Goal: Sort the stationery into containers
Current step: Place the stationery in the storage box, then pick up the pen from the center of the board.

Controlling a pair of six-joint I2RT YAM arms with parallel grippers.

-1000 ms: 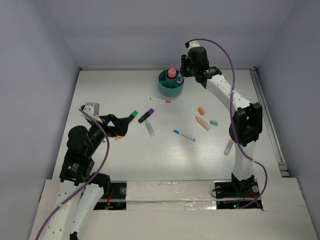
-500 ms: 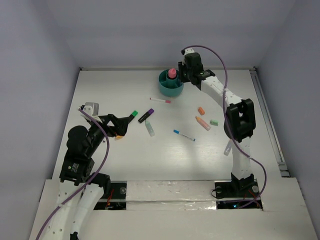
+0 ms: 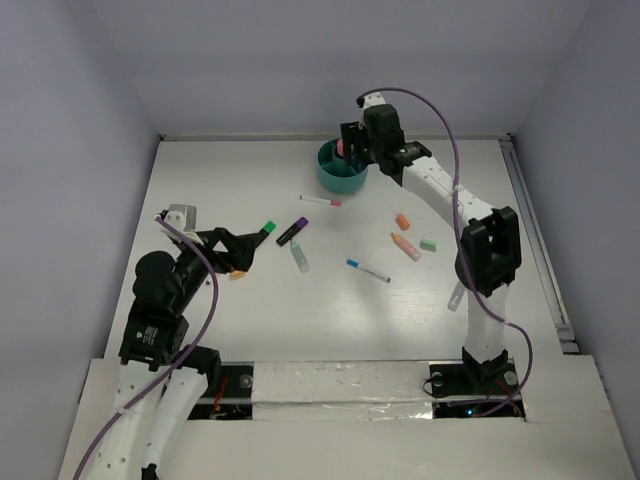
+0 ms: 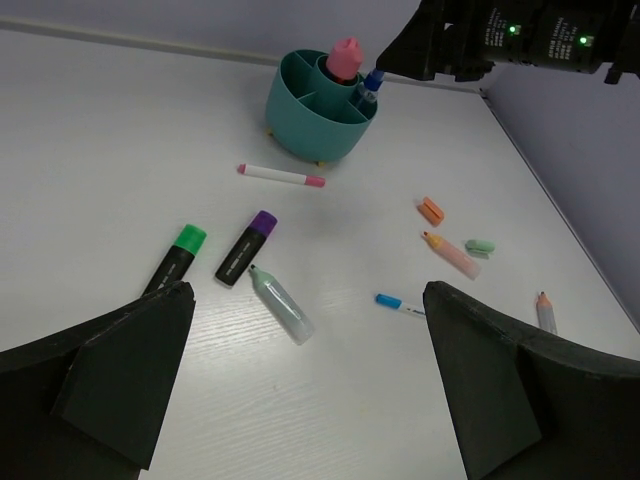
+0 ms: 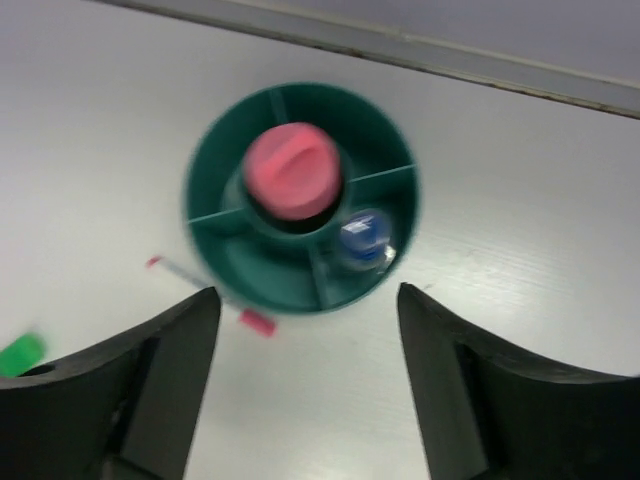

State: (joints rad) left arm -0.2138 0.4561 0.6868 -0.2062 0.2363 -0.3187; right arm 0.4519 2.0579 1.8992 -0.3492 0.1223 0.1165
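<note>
The teal cup (image 3: 341,172) stands at the back middle of the table; it also shows in the left wrist view (image 4: 318,108) and the right wrist view (image 5: 300,265). A pink-capped bottle (image 5: 292,170) and a blue-capped marker (image 5: 362,236) stand in it. My right gripper (image 3: 350,148) hovers above the cup, open and empty (image 5: 305,300). My left gripper (image 3: 250,243) is open and empty, high at the left (image 4: 308,295). A green-capped highlighter (image 3: 263,231), a purple-capped one (image 3: 292,231), a pale marker (image 3: 300,258) and a pink-capped pen (image 3: 320,201) lie between them.
A blue-capped pen (image 3: 368,270), an orange piece (image 3: 402,221), a pink highlighter (image 3: 406,246), a green piece (image 3: 428,245) and a pencil-like item (image 3: 457,295) lie right of centre. White walls close the back and sides. A rail (image 3: 535,240) runs along the right edge.
My right gripper has swung left from beside the cup to above it. The left arm and the items on the table have not moved.
</note>
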